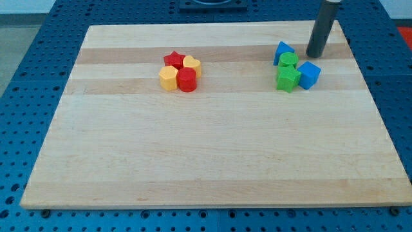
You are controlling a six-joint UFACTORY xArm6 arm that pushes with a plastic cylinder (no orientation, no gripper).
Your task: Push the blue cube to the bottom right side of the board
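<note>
The blue cube (309, 75) sits at the upper right of the wooden board (212, 161), touching a green star-shaped block (288, 79) on its left. A green rounded block (288, 60) and a blue triangular block (282, 51) lie just above them. My tip (314, 56) rests on the board just above the blue cube and to the right of the blue triangular block, a small gap from each.
A second cluster lies at the upper middle: a red star (174, 60), a yellow heart (192, 64), a yellow hexagonal block (168, 78) and a red cylinder (187, 80). Blue perforated table surrounds the board.
</note>
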